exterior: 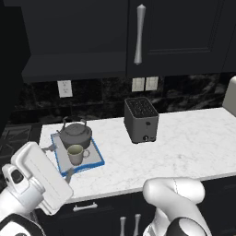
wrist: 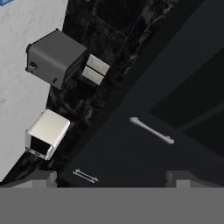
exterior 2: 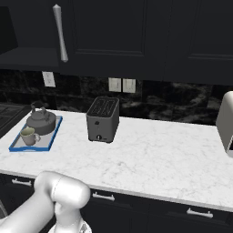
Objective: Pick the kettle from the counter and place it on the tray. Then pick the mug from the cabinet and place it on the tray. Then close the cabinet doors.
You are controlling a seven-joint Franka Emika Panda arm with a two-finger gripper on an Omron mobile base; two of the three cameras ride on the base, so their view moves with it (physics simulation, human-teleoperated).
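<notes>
The dark grey kettle (exterior: 75,134) (exterior 2: 41,120) and the beige mug (exterior: 76,154) (exterior 2: 28,136) both stand on the blue-rimmed tray (exterior: 86,166) (exterior 2: 55,130) at the left end of the white counter (exterior: 184,143) (exterior 2: 154,154). My gripper (exterior: 59,161) (wrist: 113,179) is open with nothing between its fingers, raised in front of the counter, well away from the tray and mug. The cabinet's right door is shut, with its silver handle (exterior: 139,34) (exterior 2: 60,34) (wrist: 151,130) showing. Left of it the dark shelf (exterior: 69,69) (exterior 2: 25,57) lies exposed.
A boxy dark toaster (exterior: 141,120) (exterior 2: 103,119) (wrist: 54,57) stands mid-counter below wall outlets (exterior: 144,84) (exterior 2: 121,84). A white appliance (exterior: 229,96) (exterior 2: 225,123) (wrist: 46,133) sits at the counter's right end. A stove (exterior: 16,133) adjoins the counter on the left.
</notes>
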